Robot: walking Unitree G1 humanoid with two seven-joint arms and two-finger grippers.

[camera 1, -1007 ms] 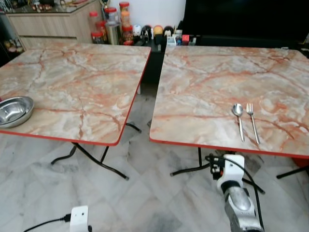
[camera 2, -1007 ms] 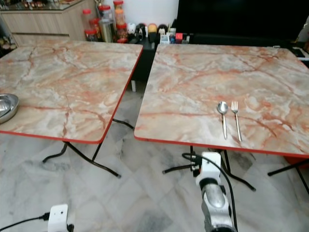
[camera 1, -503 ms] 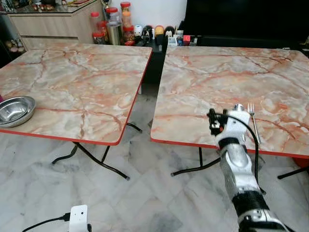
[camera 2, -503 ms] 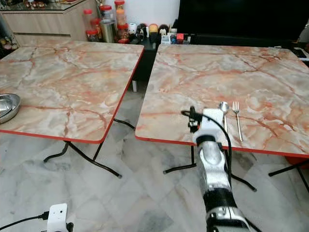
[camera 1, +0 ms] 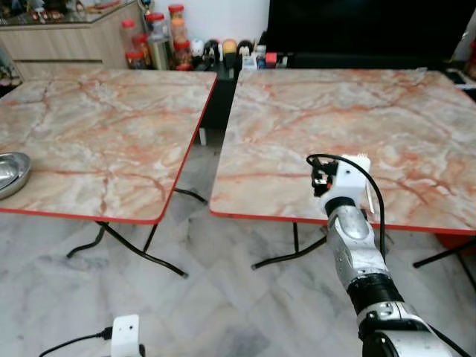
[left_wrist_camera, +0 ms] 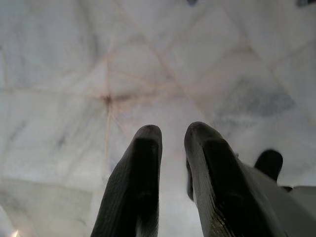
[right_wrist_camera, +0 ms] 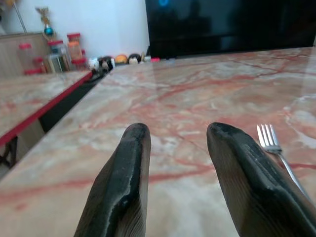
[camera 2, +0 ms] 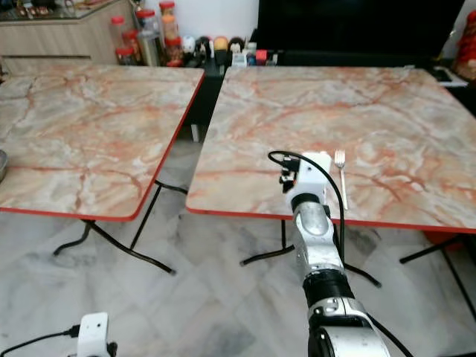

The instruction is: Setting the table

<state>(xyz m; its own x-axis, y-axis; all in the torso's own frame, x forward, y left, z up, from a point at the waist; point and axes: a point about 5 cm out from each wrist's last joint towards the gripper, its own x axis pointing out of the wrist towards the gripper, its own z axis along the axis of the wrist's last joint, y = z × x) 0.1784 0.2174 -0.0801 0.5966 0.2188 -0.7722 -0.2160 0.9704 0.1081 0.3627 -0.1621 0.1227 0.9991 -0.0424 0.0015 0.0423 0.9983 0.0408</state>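
Two fingers of the right gripper (right_wrist_camera: 177, 163) are spread apart and empty, low over the right table (camera 2: 387, 104), with the fork (camera 2: 341, 168) lying just beside them. The step looks like reaching for cutlery; next, shift toward the spoon and close. Left gripper (left_wrist_camera: 170, 148) hangs nearly closed over the floor (left_wrist_camera: 74, 74)
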